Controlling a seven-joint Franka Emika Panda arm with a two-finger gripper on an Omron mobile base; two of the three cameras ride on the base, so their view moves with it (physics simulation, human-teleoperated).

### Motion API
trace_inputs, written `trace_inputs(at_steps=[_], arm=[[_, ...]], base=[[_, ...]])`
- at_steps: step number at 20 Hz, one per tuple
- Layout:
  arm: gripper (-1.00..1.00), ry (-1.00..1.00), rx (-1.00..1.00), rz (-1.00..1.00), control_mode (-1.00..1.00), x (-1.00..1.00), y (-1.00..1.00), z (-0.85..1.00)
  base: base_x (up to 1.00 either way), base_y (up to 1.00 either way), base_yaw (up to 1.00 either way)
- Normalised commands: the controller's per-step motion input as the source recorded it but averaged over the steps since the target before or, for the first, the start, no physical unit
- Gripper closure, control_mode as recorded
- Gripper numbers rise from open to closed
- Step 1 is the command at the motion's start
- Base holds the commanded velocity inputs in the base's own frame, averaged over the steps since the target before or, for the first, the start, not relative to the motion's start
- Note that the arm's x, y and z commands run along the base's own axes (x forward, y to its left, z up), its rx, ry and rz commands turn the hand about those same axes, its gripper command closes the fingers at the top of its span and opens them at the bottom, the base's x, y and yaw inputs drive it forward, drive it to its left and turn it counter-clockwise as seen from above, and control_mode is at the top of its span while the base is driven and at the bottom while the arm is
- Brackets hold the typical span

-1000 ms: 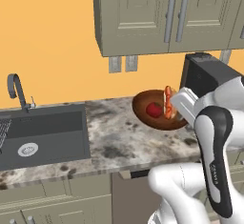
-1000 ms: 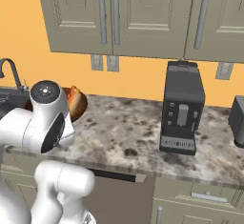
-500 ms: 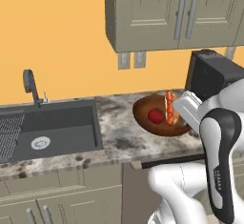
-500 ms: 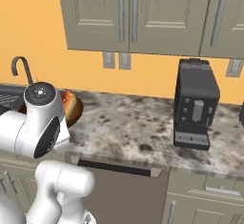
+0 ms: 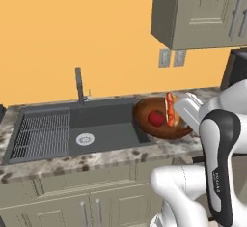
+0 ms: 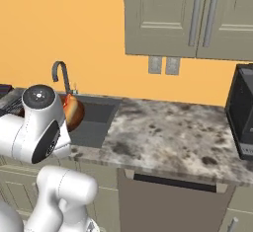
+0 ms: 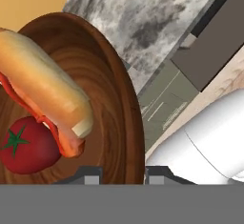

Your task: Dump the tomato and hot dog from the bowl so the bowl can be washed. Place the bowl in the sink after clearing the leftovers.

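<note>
**Gripper carries the loaded bowl to the sink's edge**

Gripper [image 7: 123, 173] is clamped on the rim of the bowl [image 7: 112, 104]: in the hand view one dark fingertip sits on either side of the brown wall, right at the bottom of the picture. The bowl is held clear of the counter [image 6: 173, 132], with both leftovers inside it.

Against the picture from half a second ago, the whole scene has slid across both base views, so the base and its cameras have driven along the counter; that is no move of the kitchen's own things. In the left base view the sink [image 5: 103, 129] now takes the middle of the picture, where before it lay toward the left, and the bowl [image 5: 157, 120] hangs over the basin's near corner beside the hand rather than over the speckled stone. The faucet [image 5: 78, 83] stands beyond the gripper, well apart. In the right base view the coffee machine [image 6: 242, 112] has shifted to the far edge.

The bowl is round, shallow, glossy dark brown with a wood grain of rings, and it is tilted. Just ahead of the fingertips, the tomato [image 7: 26, 144] rests low on the inner wall, red and shiny with a small green star of a stem. The hot dog [image 7: 45, 92] lies just beyond, touching the tomato: a tan bun with the orange-red sausage showing along its edge, reaching up toward the rim farthest from the gripper.
</note>
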Motion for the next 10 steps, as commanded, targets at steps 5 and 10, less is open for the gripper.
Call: trace_inputs(at_steps=[5,10], arm=[[1.00,0.00,0.00,0.00,1.00,0.00,0.00,0.00],[1.00,0.00,0.00,0.00,1.00,0.00,0.00,0.00]], base=[[0.30,0.51,0.00],[0.38,0.07,0.00]])
